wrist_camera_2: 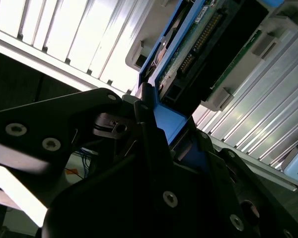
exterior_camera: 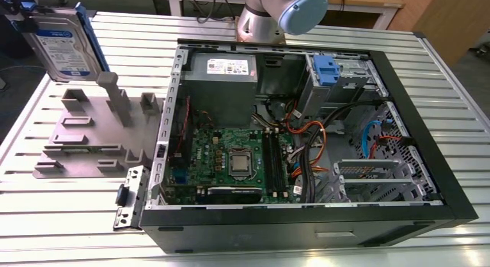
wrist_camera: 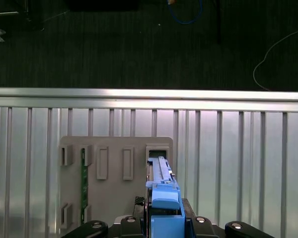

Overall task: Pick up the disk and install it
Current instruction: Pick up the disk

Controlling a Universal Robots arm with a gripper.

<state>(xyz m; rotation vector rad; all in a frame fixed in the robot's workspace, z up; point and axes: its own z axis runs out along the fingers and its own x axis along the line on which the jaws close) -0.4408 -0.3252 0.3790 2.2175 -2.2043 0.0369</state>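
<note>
The slatted bench [exterior_camera: 69, 221] carries the open computer case [exterior_camera: 306, 229] and, toward the exterior view's left, a grey slotted holder [exterior_camera: 84, 140]. The disk [exterior_camera: 65, 49] is held in the air above one corner of that holder. It stands upright on its edge, clear of the holder's posts and well apart from the case. In the second wrist view the fingers [wrist_camera_2: 149, 129] of the gripper [wrist_camera_2: 164, 134] are closed on the disk's blue bracket, and the green circuit-board side is seen beyond them.

The step in hand is judged to be the carry toward the case. For it to be done well, a firm grip on the narrow bracket edge is needed, since the drive's weight hangs below the clamp and a swing could twist it loose. Enough height should be given that the posts and the case's rim are cleared, and the motion should be made smoothly. The cables [exterior_camera: 306, 135] near the blue-tabbed drive cage [exterior_camera: 325, 69] are best avoided.
</note>
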